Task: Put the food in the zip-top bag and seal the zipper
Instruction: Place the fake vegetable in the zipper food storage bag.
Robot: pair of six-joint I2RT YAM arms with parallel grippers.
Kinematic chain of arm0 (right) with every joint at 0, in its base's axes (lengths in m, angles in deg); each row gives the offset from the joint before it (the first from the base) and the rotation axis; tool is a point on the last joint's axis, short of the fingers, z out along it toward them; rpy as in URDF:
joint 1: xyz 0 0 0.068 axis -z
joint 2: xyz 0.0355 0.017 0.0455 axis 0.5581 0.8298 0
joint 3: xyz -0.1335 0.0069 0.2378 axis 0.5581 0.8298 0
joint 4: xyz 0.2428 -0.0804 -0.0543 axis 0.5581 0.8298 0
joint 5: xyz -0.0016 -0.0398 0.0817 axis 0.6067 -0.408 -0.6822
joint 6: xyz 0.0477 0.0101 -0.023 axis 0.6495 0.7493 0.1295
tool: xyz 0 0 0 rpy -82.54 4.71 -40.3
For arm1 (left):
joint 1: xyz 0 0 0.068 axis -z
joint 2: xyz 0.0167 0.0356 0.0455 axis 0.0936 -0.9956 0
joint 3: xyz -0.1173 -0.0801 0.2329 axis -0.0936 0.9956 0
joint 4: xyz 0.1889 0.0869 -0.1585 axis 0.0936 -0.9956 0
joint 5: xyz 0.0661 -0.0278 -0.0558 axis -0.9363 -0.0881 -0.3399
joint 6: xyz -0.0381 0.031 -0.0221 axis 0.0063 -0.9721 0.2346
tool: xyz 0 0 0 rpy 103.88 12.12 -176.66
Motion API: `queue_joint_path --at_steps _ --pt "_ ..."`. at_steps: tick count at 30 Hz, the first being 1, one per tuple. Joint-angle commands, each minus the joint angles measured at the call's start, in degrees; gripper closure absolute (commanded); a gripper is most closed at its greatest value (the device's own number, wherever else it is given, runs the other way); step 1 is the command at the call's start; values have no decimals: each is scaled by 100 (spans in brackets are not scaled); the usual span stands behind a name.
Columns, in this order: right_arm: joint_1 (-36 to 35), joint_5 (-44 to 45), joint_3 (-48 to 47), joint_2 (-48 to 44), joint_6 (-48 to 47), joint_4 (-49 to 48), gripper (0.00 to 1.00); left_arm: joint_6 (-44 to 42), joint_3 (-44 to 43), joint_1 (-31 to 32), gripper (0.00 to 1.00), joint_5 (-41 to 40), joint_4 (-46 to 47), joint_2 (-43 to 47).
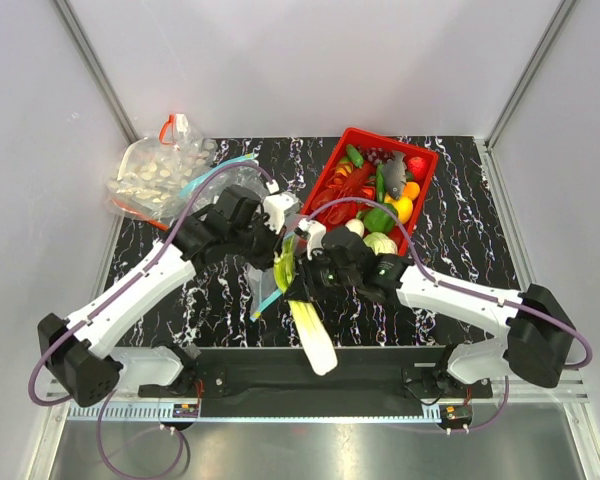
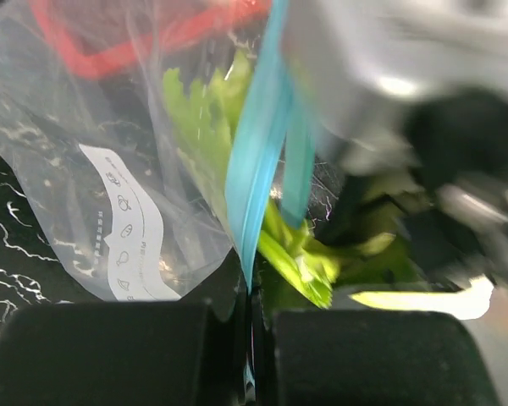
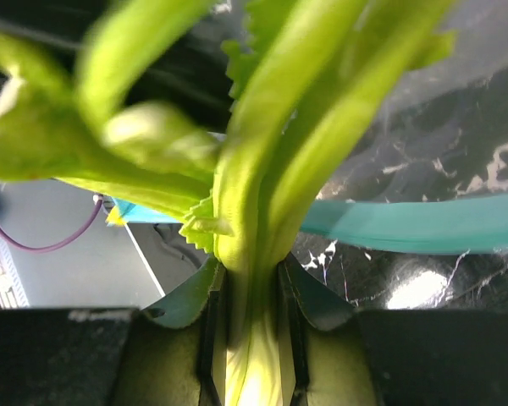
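The leek (image 1: 316, 338) hangs tilted, its white stalk pointing at the table's near edge. My right gripper (image 1: 306, 258) is shut on it just below the green leaves (image 3: 262, 169), which spread ahead of the jaws (image 3: 250, 288). The clear zip-top bag (image 2: 85, 127) with its white label (image 2: 131, 237) hangs beside the leaves. My left gripper (image 2: 252, 304) is shut on the teal-blue zipper (image 2: 258, 144) at the bag's mouth, next to the right gripper (image 1: 280, 218). The zipper (image 3: 423, 224) crosses behind the leek. A white oval piece (image 1: 356, 228) and a pale green vegetable (image 1: 380, 243) lie in the basket.
A red basket (image 1: 427, 190) at the back right holds toy produce and a grey fish (image 1: 395, 165). A second clear bag (image 1: 155, 180) with a red zipper and small white pieces lies at the back left. Grey walls close in both sides.
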Motion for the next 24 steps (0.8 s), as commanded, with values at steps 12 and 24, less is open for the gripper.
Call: queue_joint_path --at_steps 12,24 --pt "646 -445 -508 319 439 253 92 -261 9 86 100 341 87 365" --pt "1138 -726 -413 618 773 281 92 -314 -237 261 100 -970 -177 497"
